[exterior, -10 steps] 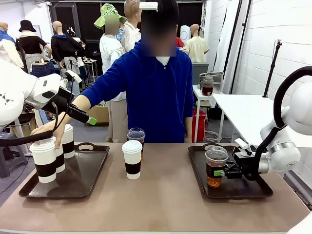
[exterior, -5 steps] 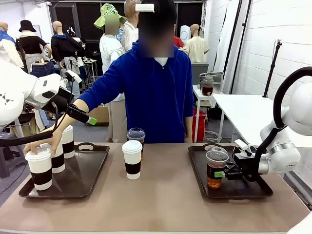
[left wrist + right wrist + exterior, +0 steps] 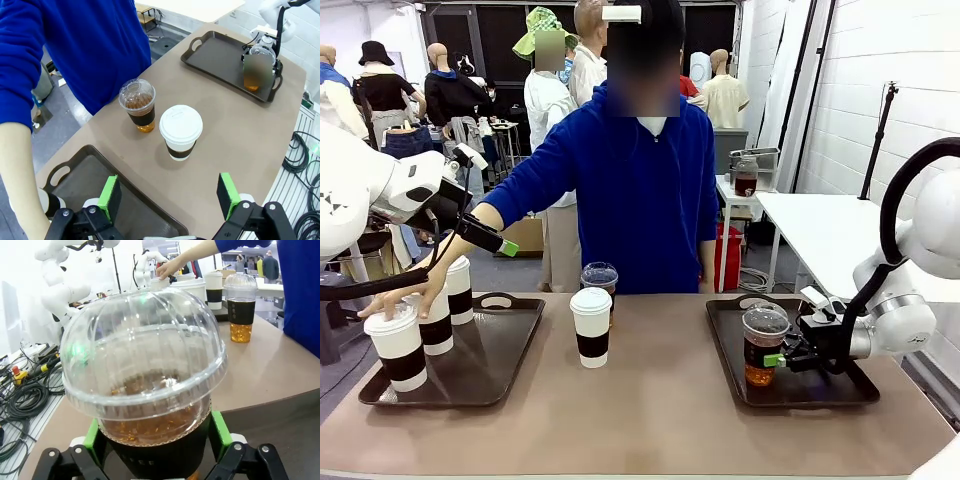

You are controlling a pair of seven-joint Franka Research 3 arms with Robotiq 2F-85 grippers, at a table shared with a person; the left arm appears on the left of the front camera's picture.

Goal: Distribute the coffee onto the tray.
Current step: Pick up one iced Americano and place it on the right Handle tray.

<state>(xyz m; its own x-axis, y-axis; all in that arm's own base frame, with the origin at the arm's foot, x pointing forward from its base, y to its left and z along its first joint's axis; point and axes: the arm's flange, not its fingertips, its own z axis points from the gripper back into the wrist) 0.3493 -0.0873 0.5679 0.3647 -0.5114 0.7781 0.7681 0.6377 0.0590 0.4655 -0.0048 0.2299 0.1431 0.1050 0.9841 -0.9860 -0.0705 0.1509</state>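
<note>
My right gripper (image 3: 782, 357) clamps the domed clear cup (image 3: 764, 345) on the right tray (image 3: 840, 392), with bare tray floor to its right. At the left tray's (image 3: 480, 375) near-left corner, a person's hand (image 3: 395, 298) tops a paper cup (image 3: 398, 348). My left gripper (image 3: 505, 246) hangs spread above. Between the trays the table (image 3: 660, 420) lies open; a lone paper cup (image 3: 591, 327) and a second clear cup (image 3: 599, 280) stand farther off.
</note>
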